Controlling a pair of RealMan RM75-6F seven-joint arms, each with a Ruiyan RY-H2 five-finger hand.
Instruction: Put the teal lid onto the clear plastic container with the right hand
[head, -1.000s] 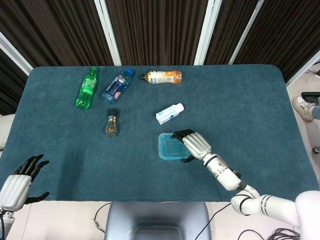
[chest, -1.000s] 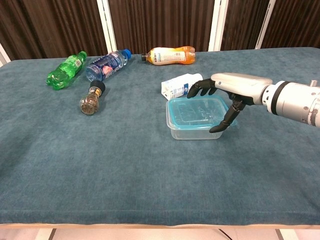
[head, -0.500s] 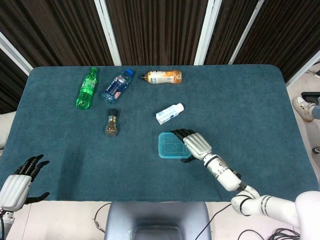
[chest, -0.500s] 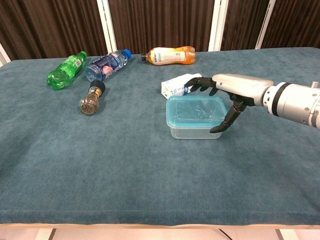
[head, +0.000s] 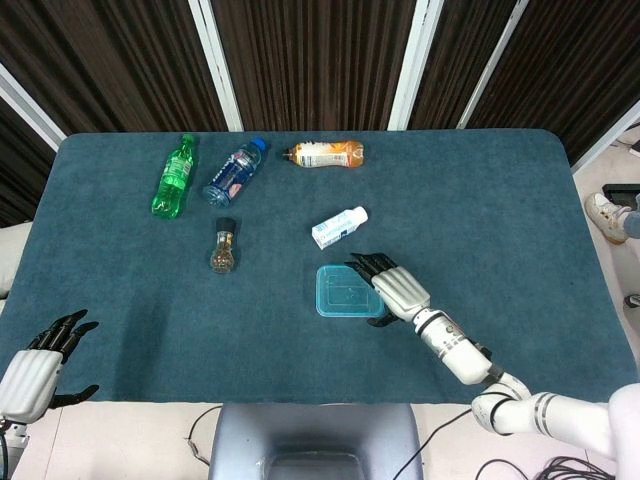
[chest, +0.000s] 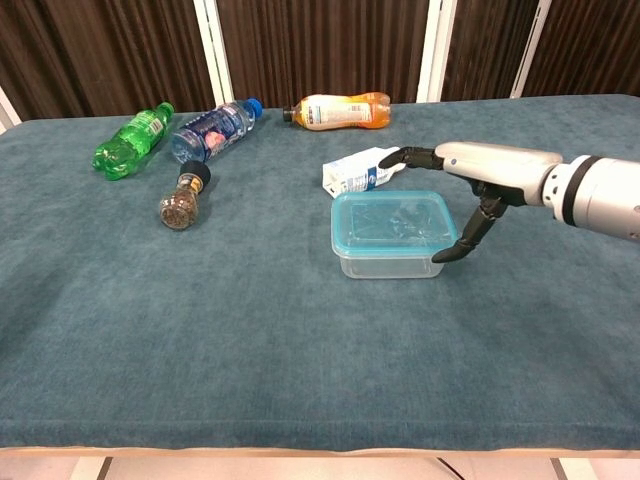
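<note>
Dark vertical slats divided by pale frames stand behind the teal-carpeted table, on which seven loose things lie besides the two hands. A second ago the teal lid sat tilted over the clear plastic container with the right hand spread across its right part; now the lid lies flat and level on the container's rim, and the hand has drawn back to the right, so that in the chest view its dark fingers reach out above the lid's far right corner and its thumb points down just beside the container's right wall, whether touching it I cannot tell. That hand holds nothing, fingers apart. The left hand has stayed at the near left corner, off the table's edge, fingers spread and holding nothing; the chest view does not show it. Counted: one lid, one container, three bottles lying on their sides along the far part of the table, namely one green bottle, one blue-capped water bottle just right of it, and one orange drink bottle further right; one small white carton lying just behind the container; and one small dark-capped glass jar lying on its side, left of the container and well apart from it
</note>
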